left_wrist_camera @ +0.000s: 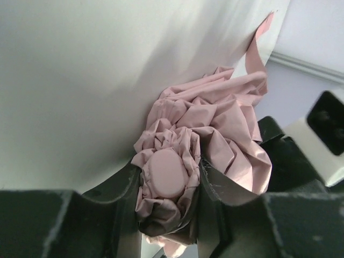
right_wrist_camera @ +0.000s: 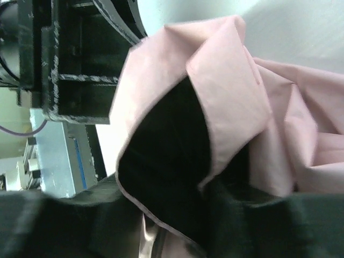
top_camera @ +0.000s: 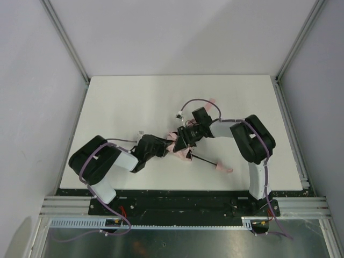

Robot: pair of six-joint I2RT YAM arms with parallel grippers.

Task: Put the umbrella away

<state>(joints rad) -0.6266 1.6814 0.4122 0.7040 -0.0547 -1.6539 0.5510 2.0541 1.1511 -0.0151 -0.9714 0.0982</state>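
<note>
The umbrella [top_camera: 175, 146] lies mid-table as a crumpled pale pink bundle. Its thin black shaft [top_camera: 203, 159] runs right and toward the near edge, ending at the small pink handle [top_camera: 223, 168]. My left gripper [top_camera: 161, 148] meets the bundle from the left. In the left wrist view its fingers [left_wrist_camera: 215, 183] press on both sides of the gathered fabric around a round pink cap [left_wrist_camera: 165, 173]. My right gripper [top_camera: 186, 140] comes in from the right. In its wrist view, a fold of the umbrella's fabric [right_wrist_camera: 226, 86] with a dark inner side fills the gap between the jaws.
A thin pink strap [top_camera: 211, 101] trails toward the far side of the white table [top_camera: 123, 102]. Grey walls and metal frame rails [top_camera: 290, 123] border the table. The two arms nearly touch over the bundle, and the left arm's black frame [right_wrist_camera: 70, 54] sits just beside the right wrist.
</note>
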